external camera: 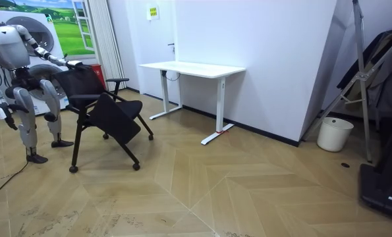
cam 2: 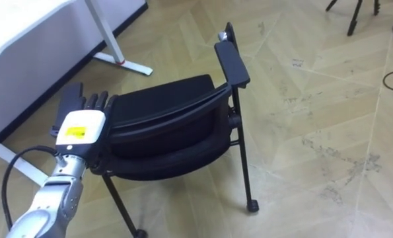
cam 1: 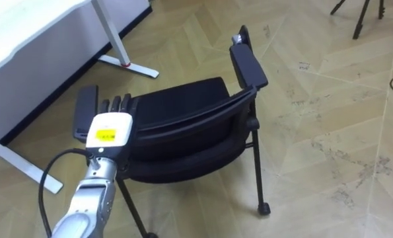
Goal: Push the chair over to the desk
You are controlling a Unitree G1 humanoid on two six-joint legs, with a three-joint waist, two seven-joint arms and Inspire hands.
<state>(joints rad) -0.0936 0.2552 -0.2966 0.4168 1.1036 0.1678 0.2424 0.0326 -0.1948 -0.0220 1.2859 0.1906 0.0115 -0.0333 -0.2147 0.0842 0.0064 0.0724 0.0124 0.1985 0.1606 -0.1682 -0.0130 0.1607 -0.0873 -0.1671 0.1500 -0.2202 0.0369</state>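
Room view: how many chairs?
— One black chair (external camera: 103, 108), facing one white desk (external camera: 196, 68); its backrest (cam 1: 189, 116) runs crosswise before the robot.
— Hands?
— Left hand (cam 1: 109, 132) rests straight-fingered on the backrest; right hand (external camera: 8, 117) hangs, grip unreadable.

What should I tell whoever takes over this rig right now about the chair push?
Left hand: open, fingers laid over the top of the chair backrest.
Right hand: hangs at the robot's side.
The chair stands on the wood floor, apart from the white desk.
Done: contact with the backrest.
Left: the push itself, probably toward the desk.
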